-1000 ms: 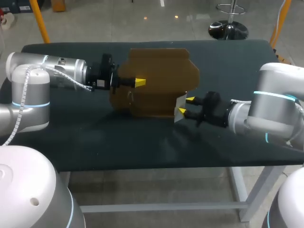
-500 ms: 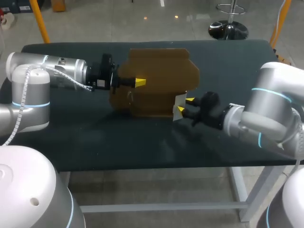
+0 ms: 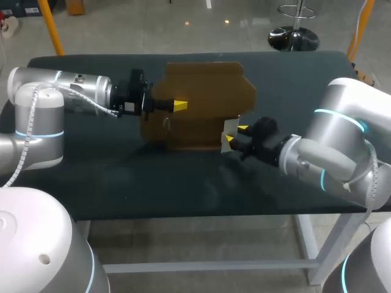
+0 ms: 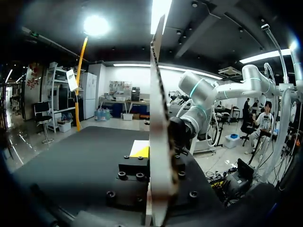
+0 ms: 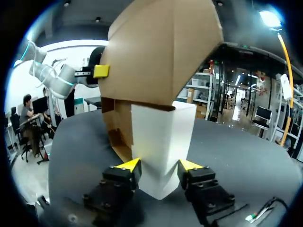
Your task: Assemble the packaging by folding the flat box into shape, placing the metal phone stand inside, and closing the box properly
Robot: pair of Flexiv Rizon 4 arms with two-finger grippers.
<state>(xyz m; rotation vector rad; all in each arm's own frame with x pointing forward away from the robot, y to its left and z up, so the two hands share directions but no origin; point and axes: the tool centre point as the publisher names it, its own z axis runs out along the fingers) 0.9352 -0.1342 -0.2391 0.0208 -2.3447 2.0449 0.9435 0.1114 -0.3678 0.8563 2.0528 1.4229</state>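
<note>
A brown cardboard box (image 3: 201,97), partly folded, stands near the middle of the table with a tall panel leaning up and back. My left gripper (image 3: 179,105) is shut on the panel's left side. In the left wrist view the panel (image 4: 158,142) runs edge-on between its fingers. At the box's front right corner is a white boxy piece (image 3: 231,129). My right gripper (image 3: 235,133) is part open around it, and in the right wrist view both yellow tips have the white piece (image 5: 161,142) between them. The brown panel (image 5: 161,52) rises above it. No metal phone stand shows.
The dark table top (image 3: 153,183) stretches in front of the box to its front edge. My right arm's elbow (image 3: 330,152) hangs over the table's right end.
My right arm has swung its elbow inward and its gripper has slid slightly left with the white piece. The left arm and the brown panel have not moved.
</note>
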